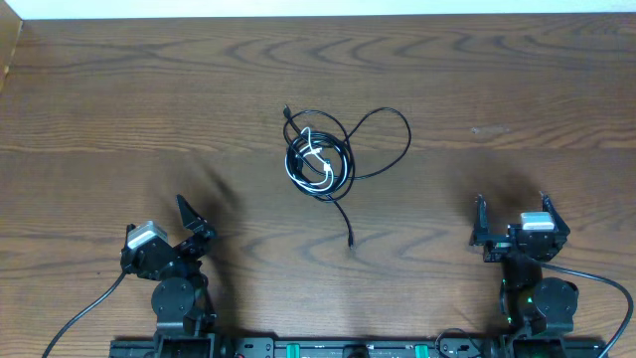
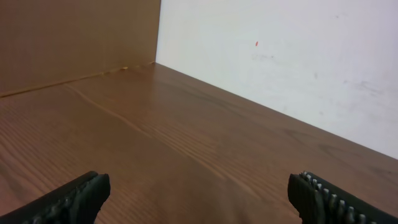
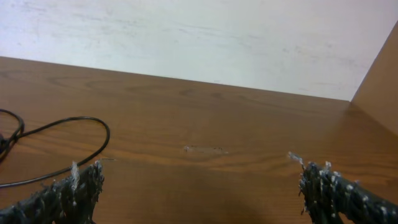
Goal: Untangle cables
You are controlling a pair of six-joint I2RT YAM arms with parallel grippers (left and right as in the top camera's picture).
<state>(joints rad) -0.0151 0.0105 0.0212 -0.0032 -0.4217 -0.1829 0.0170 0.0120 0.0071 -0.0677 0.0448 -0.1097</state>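
The cables (image 1: 320, 159) sit around the middle of the desk (image 1: 119, 99), a bit toward the far edge: thin black cords bunched around a short white one (image 1: 316, 149). They look light and floppy, so the whole clump will probably drag. I'd pinch the wide loop (image 1: 397, 134) or the loose tail (image 1: 345, 224). My left gripper (image 1: 196, 221) and right gripper (image 1: 512, 207) are back by the near edge, spread wide, holding nothing.

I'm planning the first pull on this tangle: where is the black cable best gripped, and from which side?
Likely its free tail, near the plug end: it lies straight and alone on the table, clear of the white cable. Come straight down, jaws across it.
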